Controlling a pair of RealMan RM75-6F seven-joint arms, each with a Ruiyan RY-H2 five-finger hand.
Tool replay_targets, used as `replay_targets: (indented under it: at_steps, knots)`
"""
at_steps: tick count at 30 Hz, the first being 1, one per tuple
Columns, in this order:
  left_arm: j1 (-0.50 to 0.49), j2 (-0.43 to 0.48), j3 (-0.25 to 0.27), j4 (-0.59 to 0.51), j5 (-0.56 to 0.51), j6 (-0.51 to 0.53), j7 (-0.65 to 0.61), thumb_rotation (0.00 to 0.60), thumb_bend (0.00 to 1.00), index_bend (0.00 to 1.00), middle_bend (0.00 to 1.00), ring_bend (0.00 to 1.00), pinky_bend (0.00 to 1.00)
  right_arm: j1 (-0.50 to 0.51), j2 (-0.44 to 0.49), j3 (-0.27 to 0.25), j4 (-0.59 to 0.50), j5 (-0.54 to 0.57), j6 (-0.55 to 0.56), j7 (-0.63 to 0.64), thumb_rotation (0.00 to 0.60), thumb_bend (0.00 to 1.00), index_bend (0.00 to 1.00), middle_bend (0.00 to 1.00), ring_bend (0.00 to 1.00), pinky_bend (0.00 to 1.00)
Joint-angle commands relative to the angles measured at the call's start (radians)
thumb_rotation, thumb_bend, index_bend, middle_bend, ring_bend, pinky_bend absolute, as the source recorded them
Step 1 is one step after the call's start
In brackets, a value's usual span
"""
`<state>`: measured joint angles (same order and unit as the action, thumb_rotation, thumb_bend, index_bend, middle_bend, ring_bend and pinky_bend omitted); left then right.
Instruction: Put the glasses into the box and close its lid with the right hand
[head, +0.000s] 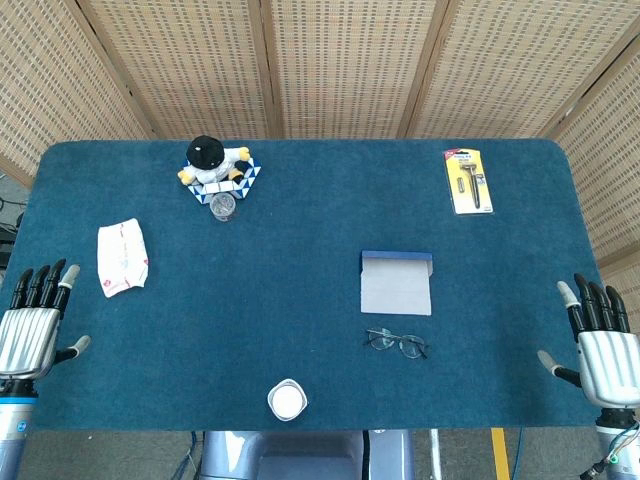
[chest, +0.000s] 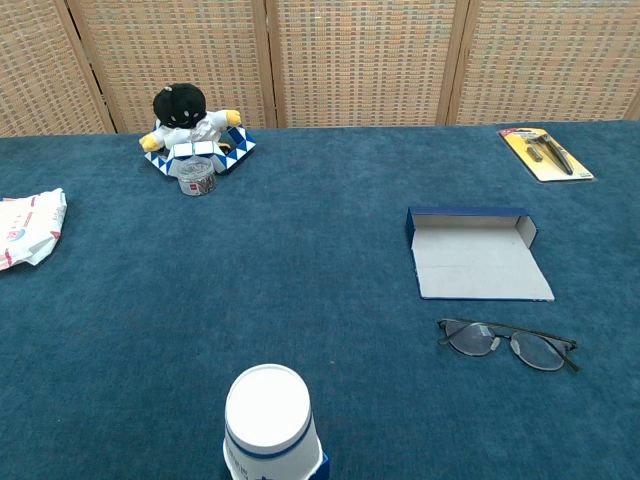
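Note:
A pair of thin dark-framed glasses (head: 396, 343) (chest: 507, 342) lies flat on the blue table, just in front of the box. The blue box (head: 397, 282) (chest: 473, 252) lies open, its grey lid flap spread toward the glasses. My right hand (head: 600, 345) is raised above the table's right front edge, fingers apart and holding nothing, well to the right of the glasses. At the left front edge, my left hand (head: 35, 322) is also spread and holds nothing. The chest view shows neither hand.
A plush toy (head: 214, 163) (chest: 186, 125) on a patterned mat and a small glass jar (head: 223, 206) (chest: 196, 176) stand at the back left. A white packet (head: 122, 258) (chest: 27, 228) lies left. A yellow razor pack (head: 468, 180) (chest: 546, 153) lies back right. A white cup (head: 287, 400) (chest: 270, 425) stands front centre.

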<state>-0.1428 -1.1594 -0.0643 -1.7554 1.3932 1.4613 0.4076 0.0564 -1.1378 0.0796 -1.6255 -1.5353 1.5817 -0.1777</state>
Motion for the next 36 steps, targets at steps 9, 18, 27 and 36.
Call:
replay_targets:
  at_steps: [9, 18, 27, 36]
  knots:
    - [0.006, 0.024, 0.002, -0.01, 0.022, 0.01, -0.052, 0.6, 0.0, 0.0, 0.0, 0.0, 0.0, 0.048, -0.035, -0.009, 0.033, -0.019, -0.084, 0.049, 0.6, 0.0, 0.03, 0.0, 0.0, 0.0]
    - [0.005, 0.038, -0.007, -0.017, 0.01, 0.006, -0.075, 0.6, 0.0, 0.0, 0.0, 0.0, 0.0, 0.157, -0.058, -0.032, -0.048, -0.047, -0.268, 0.115, 0.6, 0.16, 0.29, 0.0, 0.0, 0.0]
    - [0.001, 0.046, -0.015, -0.018, -0.01, -0.005, -0.086, 0.6, 0.0, 0.0, 0.0, 0.0, 0.0, 0.255, -0.185, -0.014, -0.065, 0.041, -0.429, -0.066, 0.6, 0.34, 0.37, 0.0, 0.0, 0.0]
    - [0.001, 0.06, -0.021, -0.022, -0.021, -0.01, -0.109, 0.6, 0.0, 0.0, 0.0, 0.0, 0.0, 0.301, -0.302, 0.008, -0.021, 0.17, -0.487, -0.229, 0.6, 0.39, 0.39, 0.0, 0.0, 0.0]
